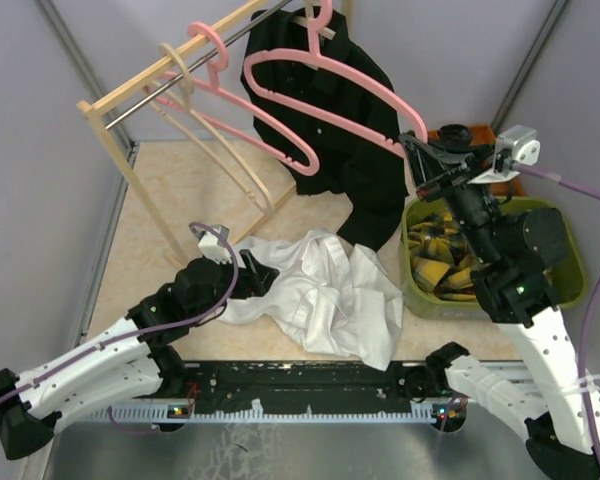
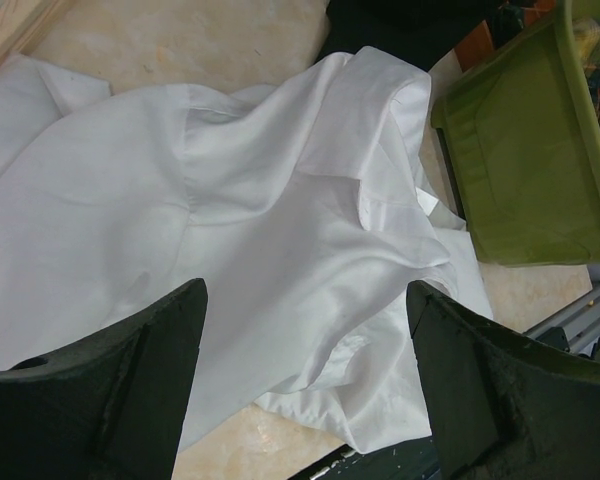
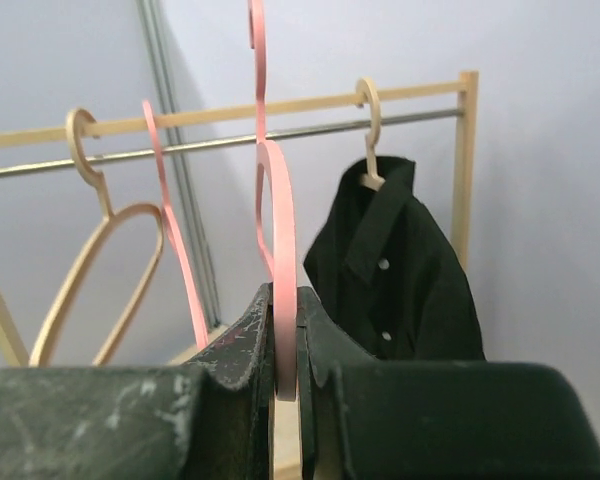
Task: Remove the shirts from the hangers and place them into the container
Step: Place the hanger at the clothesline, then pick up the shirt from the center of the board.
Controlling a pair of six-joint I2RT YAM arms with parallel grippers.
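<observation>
pink hanger smooth plstc, white shirt matt cloth, rack wood.

White shirt heap lay crumpled near centre, just left of the olive-green container holding the plaid shirt; black shirt hung farther back on a beige hanger; pink hanger, second pink hanger and second beige hanger were bare

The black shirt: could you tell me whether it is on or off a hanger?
On a hanger: the black shirt hangs by its collar from a beige hanger hooked over the rack's wooden bar.
</observation>
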